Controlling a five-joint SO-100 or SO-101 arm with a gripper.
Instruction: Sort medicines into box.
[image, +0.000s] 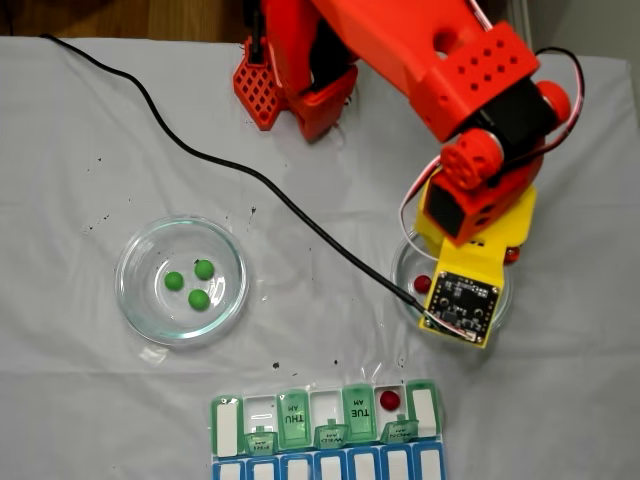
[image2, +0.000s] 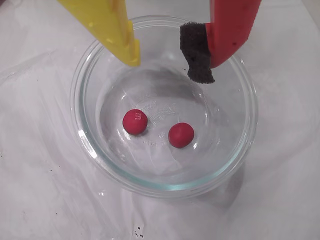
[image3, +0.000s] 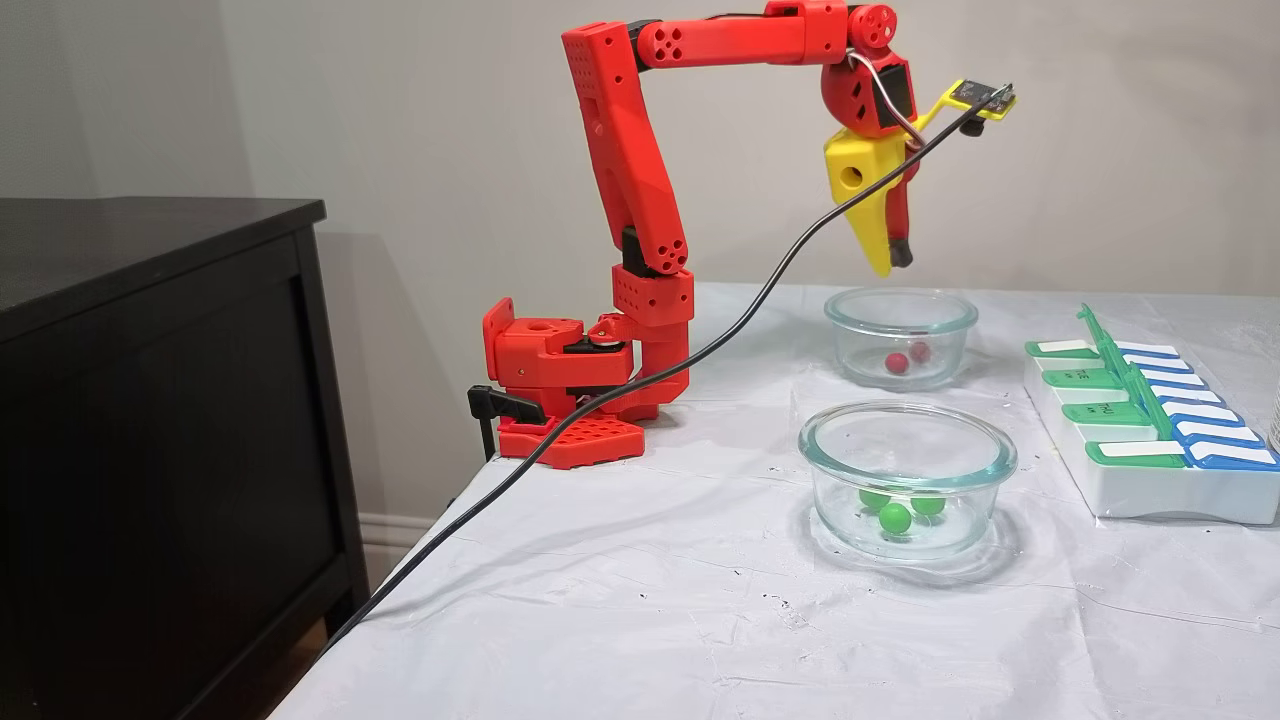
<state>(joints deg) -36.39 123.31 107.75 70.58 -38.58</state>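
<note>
Nearest the wrist camera, two claw fingers hang over a round clear glass dish: a yellow plastic finger at upper left and a red finger faced with a dark foam pad at upper right. The gripper is partly open and carries nothing; it hovers above the dish's rim, not inside it.

On the dish floor lie two small dark red round pills, close together but apart, the second just to the right of the first in the wrist view. A third red pill already sits in an uncovered compartment of the rectangular weekly pill organiser with green translucent lids, which lies near this dish in a fixed view taken from above.

Further from the organiser stands a second clear glass dish holding three bright green round pills, bunched near its centre. A black cable crosses the white plastic table cover between the two dishes.

You should expect the pills to be very light, hard and smooth. As balls on curved glass they will likely roll or squirt aside under an off-centre pinch. Take one across its widest middle, with the foam pad on one side, and close gently. The glass wall leaves little room, so come straight down over the chosen pill.
</note>
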